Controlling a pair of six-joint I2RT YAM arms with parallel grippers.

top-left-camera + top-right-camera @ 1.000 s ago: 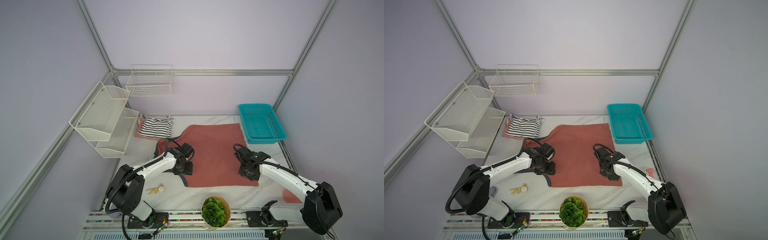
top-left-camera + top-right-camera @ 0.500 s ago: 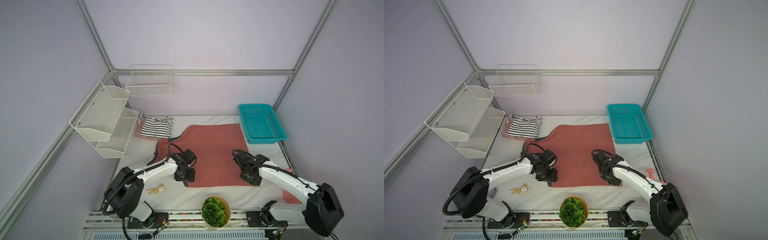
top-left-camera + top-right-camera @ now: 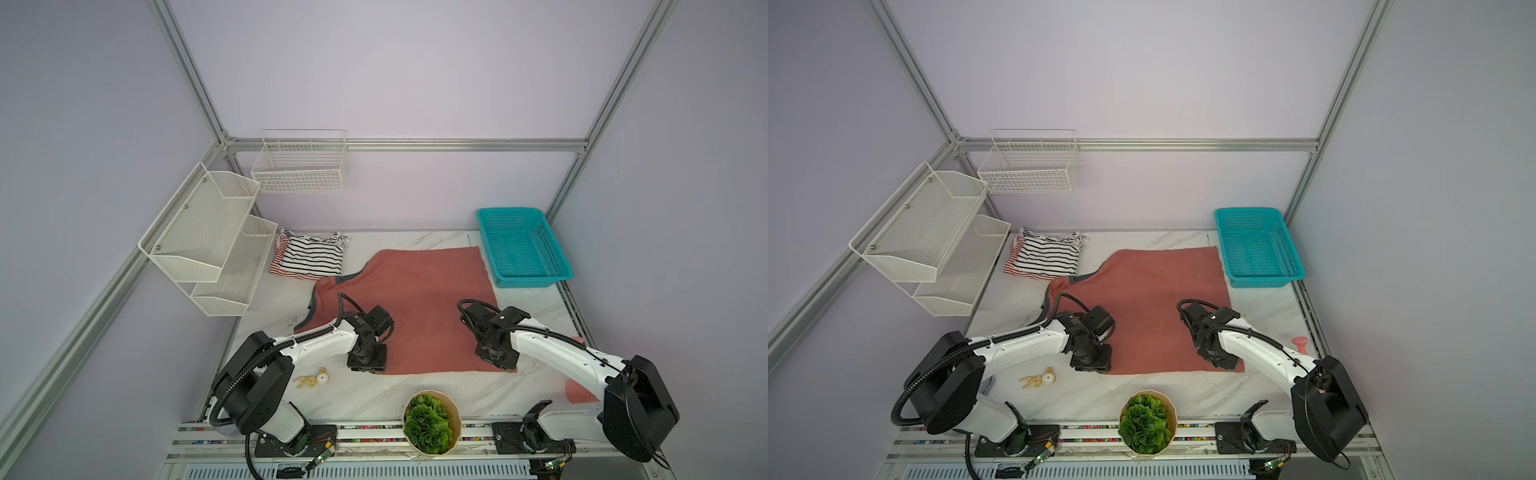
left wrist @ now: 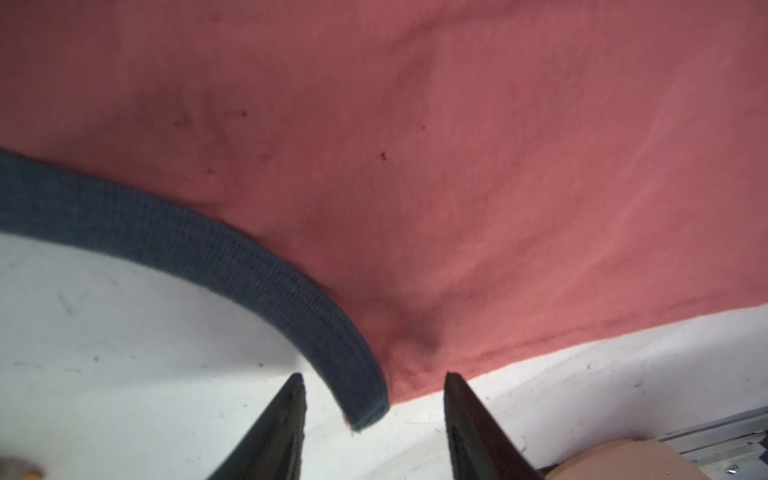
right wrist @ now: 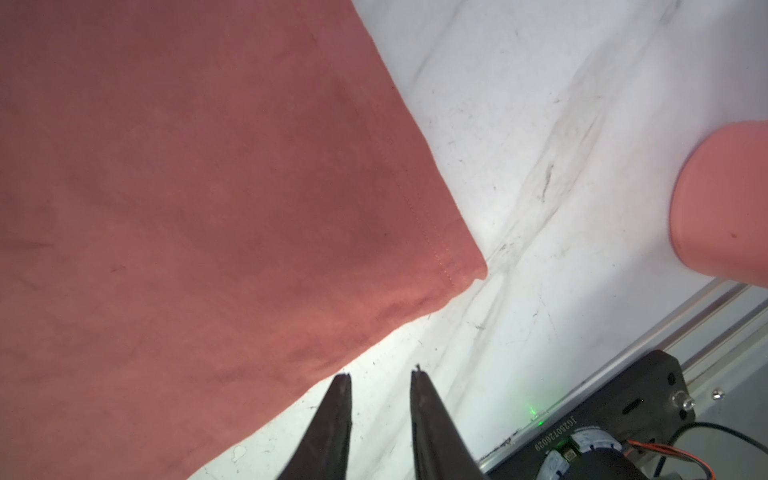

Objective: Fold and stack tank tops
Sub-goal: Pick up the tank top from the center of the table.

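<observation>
The desk carries a dusty-red tank top spread flat in the middle. Its length runs across, straps to the left and hem to the right. Two striped tops lie folded at the far left corner. The left tool stands half-wide astride the near armhole corner, with the navy binding ending between its tips, unclamped. The right tool, narrow and empty, sits over bare desk just short of the near edge by the hem corner. The cloth lies beyond both. In both top views the wrists hide the tips.
</observation>
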